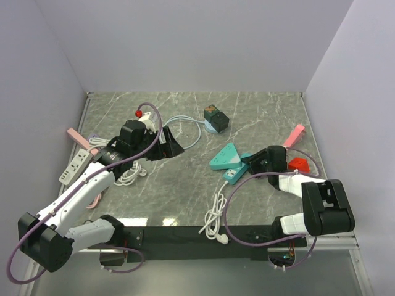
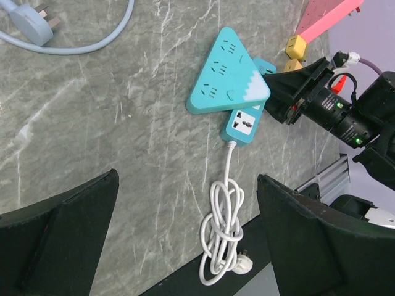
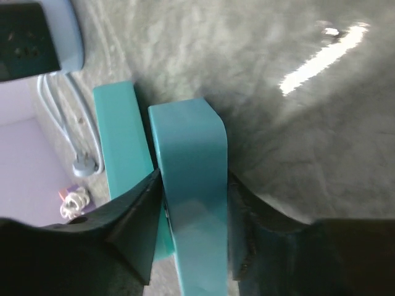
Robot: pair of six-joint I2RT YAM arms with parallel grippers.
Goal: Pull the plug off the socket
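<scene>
A dark plug block (image 1: pixel 215 115) sits in a light-blue round socket (image 1: pixel 213 127) at the table's far middle; it also shows in the right wrist view (image 3: pixel 24 40). A teal triangular socket (image 1: pixel 225 156) (image 2: pixel 228 74) lies against a blue rectangular socket strip (image 1: pixel 234 174) (image 2: pixel 244 123). My right gripper (image 1: pixel 250 161) (image 3: pixel 191 228) is shut on the far end of that blue strip (image 3: pixel 188 160). My left gripper (image 1: pixel 168 147) (image 2: pixel 185 234) is open and empty, above bare table left of the teal sockets.
The strip's knotted white cord (image 1: pixel 215 216) (image 2: pixel 223 228) runs to the front edge. A white power strip (image 1: pixel 75 166), a pink strip (image 1: pixel 77 137) and cables lie at the left. A pink strip (image 1: pixel 295 135) and a red object (image 1: pixel 300 164) lie at the right.
</scene>
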